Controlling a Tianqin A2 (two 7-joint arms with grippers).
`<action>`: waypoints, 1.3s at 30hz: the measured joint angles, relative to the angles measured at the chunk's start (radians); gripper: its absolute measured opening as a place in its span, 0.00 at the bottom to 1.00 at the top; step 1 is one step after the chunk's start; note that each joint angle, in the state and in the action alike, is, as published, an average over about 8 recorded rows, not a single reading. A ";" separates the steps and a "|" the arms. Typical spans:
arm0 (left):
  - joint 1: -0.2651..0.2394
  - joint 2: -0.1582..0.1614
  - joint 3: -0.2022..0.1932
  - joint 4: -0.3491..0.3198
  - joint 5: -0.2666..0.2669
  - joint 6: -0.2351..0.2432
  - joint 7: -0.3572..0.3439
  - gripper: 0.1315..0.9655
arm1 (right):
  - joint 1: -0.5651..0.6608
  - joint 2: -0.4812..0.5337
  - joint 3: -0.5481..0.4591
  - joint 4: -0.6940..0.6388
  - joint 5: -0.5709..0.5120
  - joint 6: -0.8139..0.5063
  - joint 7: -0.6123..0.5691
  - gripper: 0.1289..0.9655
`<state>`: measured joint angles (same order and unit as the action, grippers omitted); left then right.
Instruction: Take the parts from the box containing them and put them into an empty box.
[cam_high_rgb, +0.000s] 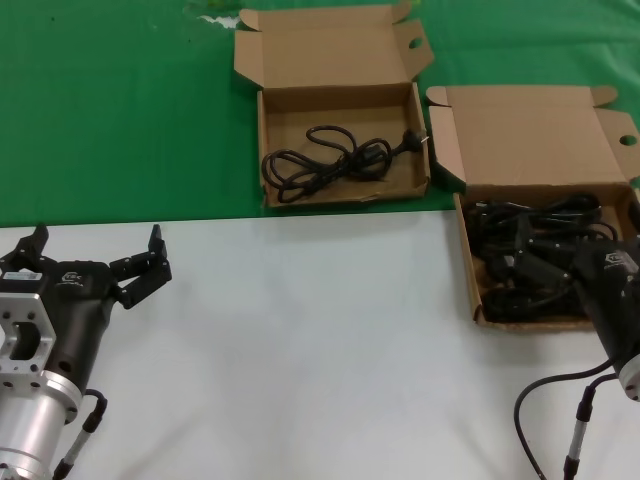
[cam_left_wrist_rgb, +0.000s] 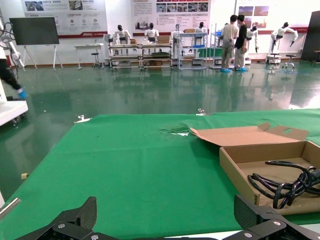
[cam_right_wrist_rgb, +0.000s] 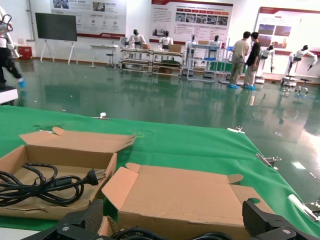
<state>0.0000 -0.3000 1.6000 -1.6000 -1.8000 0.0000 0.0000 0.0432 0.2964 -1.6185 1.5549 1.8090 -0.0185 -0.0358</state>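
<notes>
Right tool: over the wider box of cords; open, empty.
Left tool: fingers spread, empty, over the table.
Squarer box: holds one cord.

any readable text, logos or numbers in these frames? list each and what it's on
Nothing can be read for certain.
left gripper: small white logo on its black housing, too small to read.
right gripper: white logo on its black housing, too small to read.
wall posters: headings and print, too blurred to read.
squarer box: plain cardboard, no print.
wider box: plain cardboard, no print.
power cords: no markings visible.
</notes>
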 joint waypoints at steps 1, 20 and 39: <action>0.000 0.000 0.000 0.000 0.000 0.000 0.000 1.00 | 0.000 0.000 0.000 0.000 0.000 0.000 0.000 1.00; 0.000 0.000 0.000 0.000 0.000 0.000 0.000 1.00 | 0.000 0.000 0.000 0.000 0.000 0.000 0.000 1.00; 0.000 0.000 0.000 0.000 0.000 0.000 0.000 1.00 | 0.000 0.000 0.000 0.000 0.000 0.000 0.000 1.00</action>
<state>0.0000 -0.3000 1.6000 -1.6000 -1.8000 0.0000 0.0000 0.0432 0.2964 -1.6185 1.5549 1.8090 -0.0185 -0.0358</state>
